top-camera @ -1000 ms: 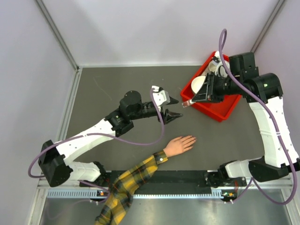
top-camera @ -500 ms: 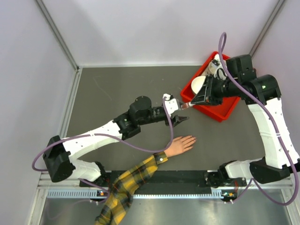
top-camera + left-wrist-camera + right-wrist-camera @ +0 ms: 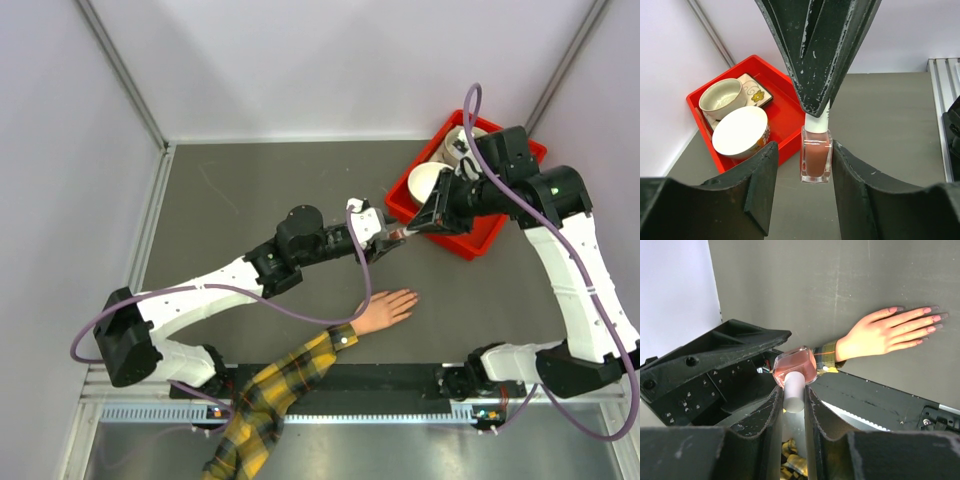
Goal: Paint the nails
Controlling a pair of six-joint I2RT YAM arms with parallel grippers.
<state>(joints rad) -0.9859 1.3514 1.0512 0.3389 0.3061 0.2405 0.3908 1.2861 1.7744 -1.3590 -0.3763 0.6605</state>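
One polish bottle (image 3: 816, 160): right pincer (image 3: 794, 390) clamps its cap (image 3: 817, 124); left pincer (image 3: 804, 152) straddles it, agape; nails (image 3: 936, 318) tiny overhead.

i work in a lab test cell: plain pale walls (image 3: 330, 60) with metal corner posts (image 3: 121, 70) box in my dark grey table (image 3: 250, 180), a slotted aluminium rail (image 3: 350, 413) along its near edge.

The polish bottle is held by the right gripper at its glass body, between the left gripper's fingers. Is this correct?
No: the right wrist view shows the right gripper holding the polish bottle at its white cap, not its glass body. It does sit between the left gripper's fingers.
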